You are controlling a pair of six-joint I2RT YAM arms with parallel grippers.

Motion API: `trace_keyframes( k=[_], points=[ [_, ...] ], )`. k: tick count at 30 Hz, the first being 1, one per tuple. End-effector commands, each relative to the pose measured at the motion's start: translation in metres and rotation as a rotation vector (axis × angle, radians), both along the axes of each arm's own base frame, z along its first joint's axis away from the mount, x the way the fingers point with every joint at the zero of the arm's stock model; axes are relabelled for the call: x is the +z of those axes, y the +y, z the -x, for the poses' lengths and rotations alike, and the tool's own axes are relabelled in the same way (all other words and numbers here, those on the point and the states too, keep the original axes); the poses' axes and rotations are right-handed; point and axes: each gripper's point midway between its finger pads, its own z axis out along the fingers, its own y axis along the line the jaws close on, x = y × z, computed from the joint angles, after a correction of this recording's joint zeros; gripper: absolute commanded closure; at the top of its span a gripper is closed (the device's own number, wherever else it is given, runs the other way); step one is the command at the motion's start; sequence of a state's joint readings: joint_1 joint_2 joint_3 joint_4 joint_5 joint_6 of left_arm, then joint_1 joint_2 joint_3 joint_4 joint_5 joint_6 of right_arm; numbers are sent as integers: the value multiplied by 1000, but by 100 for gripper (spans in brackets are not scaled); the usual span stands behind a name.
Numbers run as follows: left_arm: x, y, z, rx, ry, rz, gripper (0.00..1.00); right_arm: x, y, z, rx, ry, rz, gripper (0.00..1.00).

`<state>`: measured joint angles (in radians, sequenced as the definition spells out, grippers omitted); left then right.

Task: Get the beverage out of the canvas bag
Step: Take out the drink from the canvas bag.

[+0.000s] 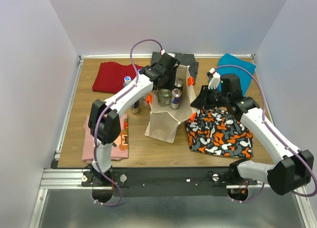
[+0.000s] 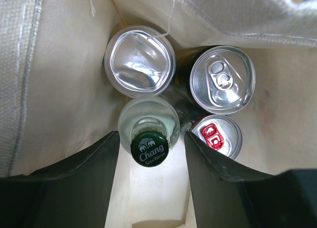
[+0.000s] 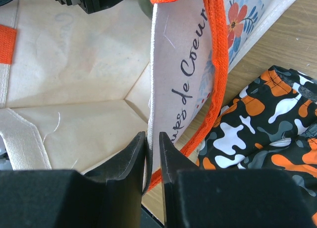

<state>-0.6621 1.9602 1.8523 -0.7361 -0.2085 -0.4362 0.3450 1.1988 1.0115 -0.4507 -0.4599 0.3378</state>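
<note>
The beige canvas bag (image 1: 162,123) stands open mid-table with orange pieces at its rim. Inside it the left wrist view shows a glass soda bottle with a green cap (image 2: 150,148), a clear lidded jar (image 2: 141,61), a silver can (image 2: 223,79) and a can with a red tab (image 2: 216,135). My left gripper (image 2: 151,161) is open above the bag's mouth, one finger on each side of the bottle cap and not touching it. My right gripper (image 3: 152,148) is shut on the bag's right rim wall (image 3: 183,74), beside the orange handle (image 3: 219,64).
An orange-black camouflage cloth (image 1: 220,134) lies right of the bag. A red cloth (image 1: 111,75), a dark cloth (image 1: 190,59) and a blue cloth (image 1: 237,64) lie at the back. A pink cloth (image 1: 101,139) lies front left. A blue-capped bottle (image 1: 128,81) stands left of the bag.
</note>
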Motion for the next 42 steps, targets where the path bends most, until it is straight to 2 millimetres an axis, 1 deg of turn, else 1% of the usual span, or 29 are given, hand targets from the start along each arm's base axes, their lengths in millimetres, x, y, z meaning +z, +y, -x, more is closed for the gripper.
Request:
trace_keyframes(
  k=[1, 5, 10, 16, 21, 24, 30, 33, 36, 42],
  points=[
    [-9, 4, -2, 20, 14, -10, 36, -6, -5, 2, -6, 2, 38, 74],
    [-12, 2, -2, 16, 21, -10, 41, -7, -6, 2, -5, 2, 42, 74],
    [-18, 7, 1, 23, 33, -27, 41, -8, -7, 1, -10, 2, 48, 73],
    [-17, 9, 1, 32, 24, -33, 39, -9, -6, 1, -4, 5, 47, 73],
    [-15, 7, -2, 28, 19, -29, 41, -9, -8, 1, -6, 4, 56, 72],
    [-11, 6, -4, 23, 11, -24, 47, -9, -8, 2, -8, 5, 57, 72],
    [-13, 5, -5, 23, 12, -28, 51, -12, -9, 3, -8, 7, 61, 72],
    [-11, 5, -6, 25, 5, -25, 51, -13, -9, 3, -8, 8, 64, 72],
    [-9, 3, -9, 24, -2, -16, 46, -14, -10, 3, -8, 8, 66, 72],
    [-10, 0, -12, 20, 4, -17, 43, -15, -10, 4, -9, 11, 68, 71]
  ],
)
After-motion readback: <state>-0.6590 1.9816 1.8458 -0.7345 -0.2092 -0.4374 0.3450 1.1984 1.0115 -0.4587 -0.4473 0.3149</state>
